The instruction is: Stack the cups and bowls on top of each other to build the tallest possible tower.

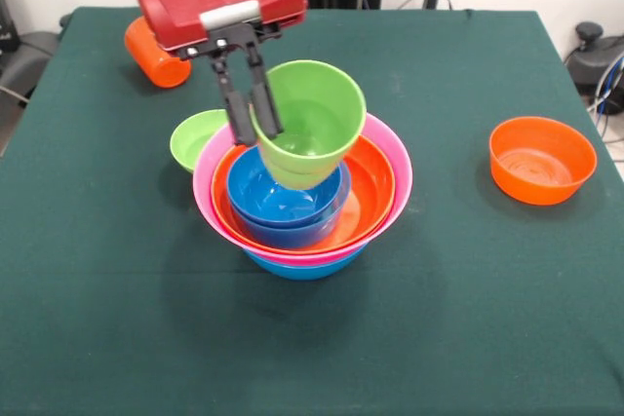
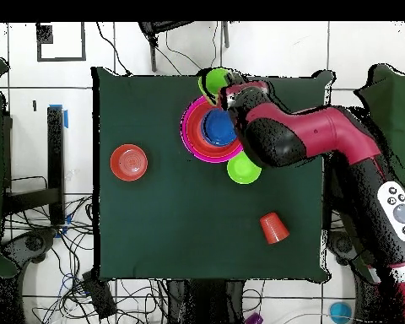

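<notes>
One green cup (image 1: pixel 310 122) gripped in claw (image 1: pixel 251 112); above tower (image 1: pixel 304 204)

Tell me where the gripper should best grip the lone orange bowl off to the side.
Probably by the rim, from above: the orange bowl stands upright and open apart from the tower, so one finger can go inside the wall, one outside. Its round body looks too wide to span.
</notes>
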Available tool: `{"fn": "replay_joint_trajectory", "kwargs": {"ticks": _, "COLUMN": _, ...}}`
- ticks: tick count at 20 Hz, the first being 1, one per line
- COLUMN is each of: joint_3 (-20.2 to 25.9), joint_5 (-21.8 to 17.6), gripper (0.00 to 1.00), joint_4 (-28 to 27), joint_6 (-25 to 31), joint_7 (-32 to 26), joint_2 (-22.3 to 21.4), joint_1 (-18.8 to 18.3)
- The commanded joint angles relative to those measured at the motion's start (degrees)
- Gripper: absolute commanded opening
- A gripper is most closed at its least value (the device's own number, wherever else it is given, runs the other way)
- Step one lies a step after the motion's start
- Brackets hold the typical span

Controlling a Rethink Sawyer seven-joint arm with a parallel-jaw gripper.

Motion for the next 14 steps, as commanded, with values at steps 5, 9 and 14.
{"fn": "replay_joint_trajectory", "kwargs": {"ticks": 5, "joint_3": -0.8, "joint_5": -0.9, "gripper": 0.00, "joint_4": -2.6, "joint_6": 4.7, "joint_7": -22.3, "joint_2": 1.9, "joint_1": 0.2}}
{"fn": "replay_joint_trajectory", "kwargs": {"ticks": 9, "joint_3": -0.9, "joint_5": -0.5, "gripper": 0.00, "joint_4": -2.6, "joint_6": 4.4, "joint_7": -22.6, "joint_2": 2.1, "joint_1": 0.3}}
{"fn": "replay_joint_trajectory", "kwargs": {"ticks": 14, "joint_3": -1.3, "joint_5": -1.1, "gripper": 0.00, "joint_4": -2.6, "joint_6": 3.3, "joint_7": -22.5, "joint_2": 3.1, "joint_1": 0.8}}
